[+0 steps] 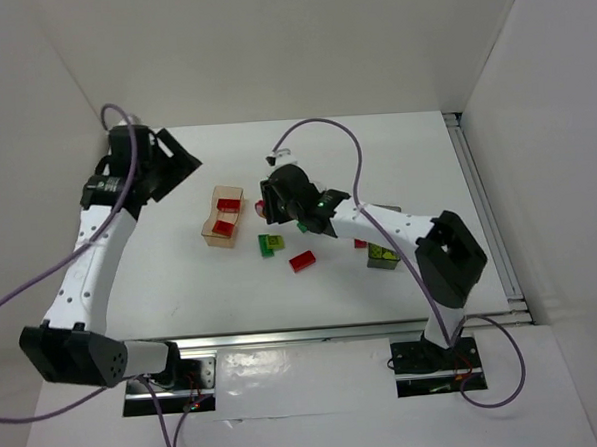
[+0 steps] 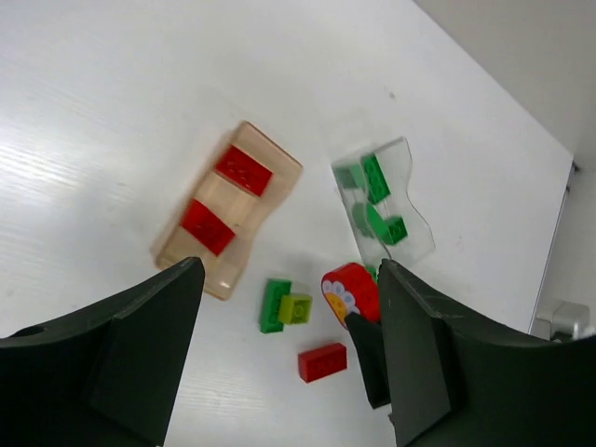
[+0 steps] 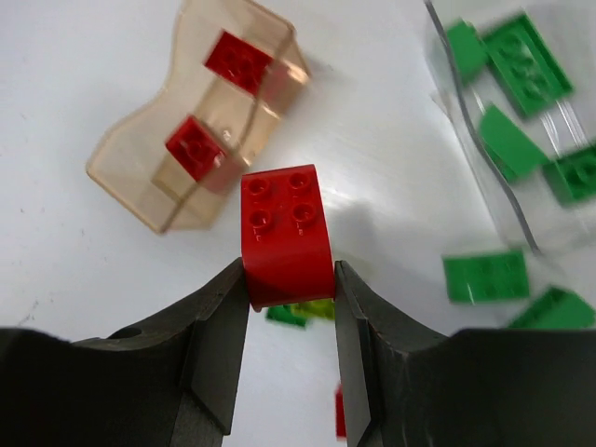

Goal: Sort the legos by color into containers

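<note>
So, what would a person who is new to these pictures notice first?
Most striking is the red brick pinched in the right gripper, over the middle of the table. The tan tub, left of it in the top view, already holds two red bricks. The clear tub on the other side holds green bricks.

left tub [image 2: 200, 263]: two bricks [image 2: 244, 170] in it | middle tub [image 2: 396, 166]: just right of it | loose bricks [image 2: 322, 361]: in front
</note>
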Robot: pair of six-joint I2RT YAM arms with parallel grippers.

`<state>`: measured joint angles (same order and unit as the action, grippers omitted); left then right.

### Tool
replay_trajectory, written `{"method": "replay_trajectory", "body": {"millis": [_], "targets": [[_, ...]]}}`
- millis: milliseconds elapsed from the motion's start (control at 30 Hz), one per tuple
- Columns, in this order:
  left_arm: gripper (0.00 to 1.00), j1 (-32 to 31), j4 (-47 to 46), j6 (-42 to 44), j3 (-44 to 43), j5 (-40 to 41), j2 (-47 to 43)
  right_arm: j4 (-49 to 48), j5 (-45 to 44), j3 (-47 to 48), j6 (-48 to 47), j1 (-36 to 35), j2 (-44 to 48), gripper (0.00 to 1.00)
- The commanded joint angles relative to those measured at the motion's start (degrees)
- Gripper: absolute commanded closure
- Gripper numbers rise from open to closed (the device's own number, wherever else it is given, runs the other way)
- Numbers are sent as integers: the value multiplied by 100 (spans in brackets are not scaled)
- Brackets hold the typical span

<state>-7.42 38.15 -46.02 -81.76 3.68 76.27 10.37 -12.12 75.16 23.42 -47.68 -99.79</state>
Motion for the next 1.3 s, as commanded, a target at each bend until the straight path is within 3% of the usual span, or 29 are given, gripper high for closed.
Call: {"method": "replay_trajectory", "body": {"millis": [0, 333, 367, 400, 433, 533, 600, 700, 800, 867, 967, 1267], "targets": [[17, 555, 535, 287, 124, 89, -358, -448, 465, 883, -320, -66, -653, 76], [17, 1375, 650, 533, 529, -412, -806, -335, 816, 2652, -452, -224, -2271, 72], [17, 1427, 650, 585, 529, -473, -807, -334, 816, 2775, -452, -224, -2369, 65], [17, 1428, 650, 585, 581, -474, -807, -160, 869, 2916, -513, -276, -2448, 52], [17, 1488, 650, 646, 582, -526, -807, -45, 869, 3169, -514, -277, -2527, 26], [14, 1489, 650, 647, 643, -658, -754, 123, 371, 2964, -654, -347, -2406, 6], [14, 1542, 650, 647, 643, -711, -754, -200, 71, 2472, -716, -347, -1836, 6], [14, 1542, 535, 647, 758, -834, -701, -456, -667, 1224, -716, -347, -869, 15], [14, 1542, 430, 699, 828, -939, -701, -300, -1020, 204, -620, -347, -148, 16], [14, 1542, 377, 700, 828, -940, -701, 43, -1073, -394, -462, -294, 229, 8], [14, 1542, 307, 700, 881, -992, -701, 255, -899, -922, -110, -294, 565, 0], [14, 1489, 122, 647, 1039, -1177, -648, 238, -388, -1661, -170, -294, 549, 0]]}}
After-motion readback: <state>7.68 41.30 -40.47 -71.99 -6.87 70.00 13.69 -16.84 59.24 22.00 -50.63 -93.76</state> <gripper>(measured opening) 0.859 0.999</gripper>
